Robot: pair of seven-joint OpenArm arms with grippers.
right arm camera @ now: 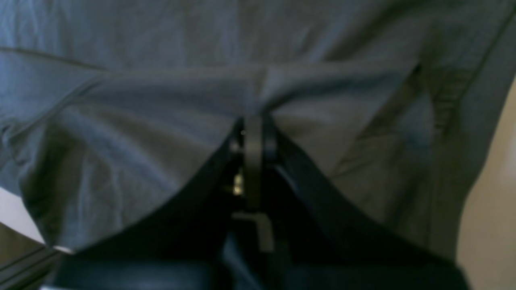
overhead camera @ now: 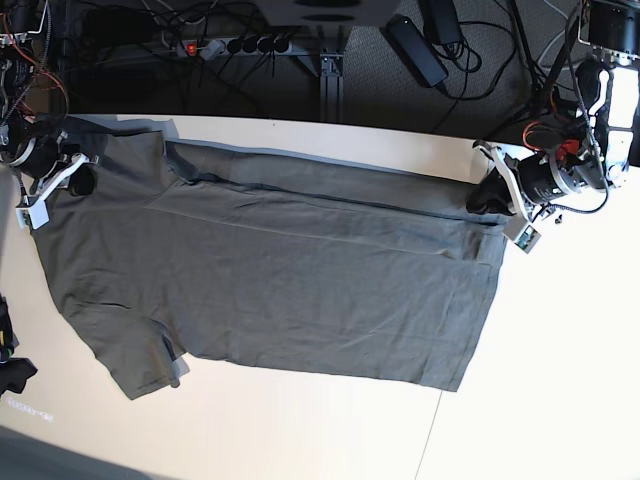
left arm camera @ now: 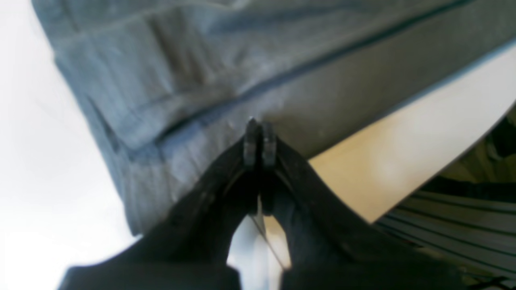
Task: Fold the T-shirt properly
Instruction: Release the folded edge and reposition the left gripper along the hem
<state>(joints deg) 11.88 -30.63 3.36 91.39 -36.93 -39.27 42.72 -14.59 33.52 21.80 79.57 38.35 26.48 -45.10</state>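
Note:
The dark olive-grey T-shirt [overhead camera: 280, 270] lies spread across the table [overhead camera: 540, 380], with a strip along its far edge folded over. One sleeve points toward the near left. My left gripper [overhead camera: 483, 200] is at the shirt's far right corner. In the left wrist view it [left arm camera: 259, 129] is shut, with its tips pinching the cloth [left arm camera: 161, 80] beside a fold line. My right gripper [overhead camera: 75, 180] is at the shirt's far left end. In the right wrist view it [right arm camera: 253, 125] is shut on bunched cloth [right arm camera: 161, 121]. The collar is not visible.
A power strip [overhead camera: 235, 45] and cables lie on the floor beyond the table's far edge. A small black lumpy object [overhead camera: 12, 372] sits at the left edge. A seam [overhead camera: 430, 430] runs through the tabletop at the near right. Bare tabletop lies near and right of the shirt.

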